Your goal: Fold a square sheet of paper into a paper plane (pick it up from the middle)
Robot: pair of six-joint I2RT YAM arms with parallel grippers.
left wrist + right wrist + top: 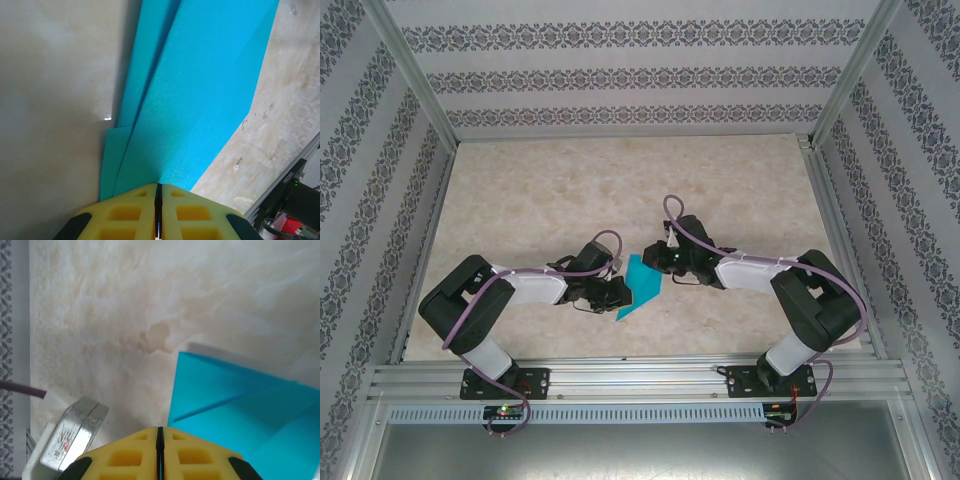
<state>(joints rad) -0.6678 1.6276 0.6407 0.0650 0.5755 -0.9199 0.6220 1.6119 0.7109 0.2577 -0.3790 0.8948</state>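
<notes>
The teal-blue sheet of paper (642, 285) lies between the two grippers near the table's front middle, folded into layered flaps with a point toward the near edge. In the left wrist view the paper (200, 90) narrows straight into the seam of my left gripper (158, 189), whose yellow fingers are shut on it. My left gripper (623, 292) sits at the paper's left side. My right gripper (653, 257) is at its upper edge. In the right wrist view the right gripper (160, 431) is shut, and the paper (240, 405) starts just right of its seam, passing under the right finger.
The marble-look table (540, 200) has free room at the back and sides. An aluminium rail (640, 378) runs along the near edge, and its end (292, 182) is close on the left wrist's right. A silver metal part (75, 435) sits left of the right fingers.
</notes>
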